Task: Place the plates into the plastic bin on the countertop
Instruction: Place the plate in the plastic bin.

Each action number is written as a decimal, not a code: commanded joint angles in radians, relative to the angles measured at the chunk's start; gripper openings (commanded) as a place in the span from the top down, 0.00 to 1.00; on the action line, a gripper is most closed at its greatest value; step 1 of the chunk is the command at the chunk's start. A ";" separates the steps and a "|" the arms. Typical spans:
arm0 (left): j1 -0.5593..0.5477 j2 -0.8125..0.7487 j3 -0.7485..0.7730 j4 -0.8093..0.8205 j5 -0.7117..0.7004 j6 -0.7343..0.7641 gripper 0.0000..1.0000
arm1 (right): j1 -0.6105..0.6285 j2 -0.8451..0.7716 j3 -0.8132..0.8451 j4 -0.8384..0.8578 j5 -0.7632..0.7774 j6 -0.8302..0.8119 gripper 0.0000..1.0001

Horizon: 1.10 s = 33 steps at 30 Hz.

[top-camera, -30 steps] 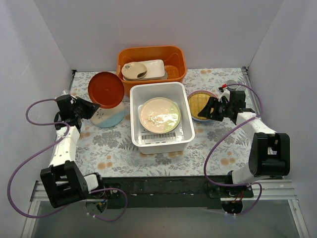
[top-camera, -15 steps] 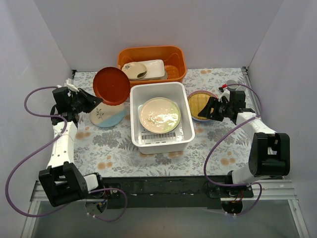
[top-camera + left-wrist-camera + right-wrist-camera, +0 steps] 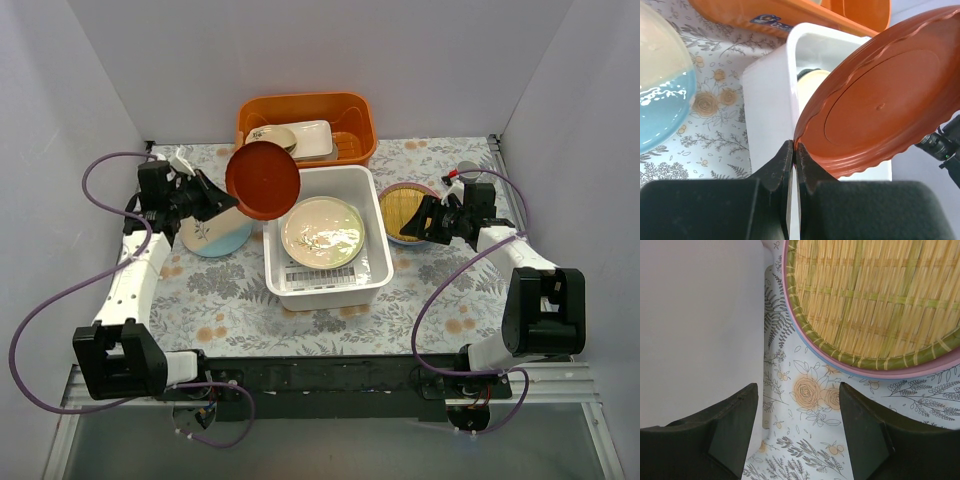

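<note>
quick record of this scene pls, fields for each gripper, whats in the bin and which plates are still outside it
left gripper: shut on the red-brown plate rim, plate tilted over the white bin's far left corner
right gripper: open, empty, near the yellow woven plate
in bin: one cream plate, flat
left to place: yellow woven plate on a pink plate, right of bin; light blue plate, left of bin

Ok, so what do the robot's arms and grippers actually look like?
The left arm and right arm are white links with chunky black joint housings. A thin purple cable loops loosely alongside each. The left gripper and right gripper each have two matte black, wedge-shaped fingers. No markings are legible.
</note>
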 commanded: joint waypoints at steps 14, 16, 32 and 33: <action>-0.265 0.090 0.186 -0.196 -0.237 0.120 1.00 | -0.004 -0.002 0.007 0.025 0.002 -0.011 0.27; -0.287 0.099 0.198 -0.205 -0.275 0.120 1.00 | -0.004 -0.005 0.007 0.027 0.005 -0.012 0.27; -0.504 0.259 0.333 -0.306 -0.481 0.132 1.00 | -0.002 0.003 0.009 0.030 0.005 -0.012 0.27; -0.508 0.263 0.335 -0.308 -0.487 0.132 1.00 | -0.002 0.003 0.009 0.030 0.004 -0.014 0.27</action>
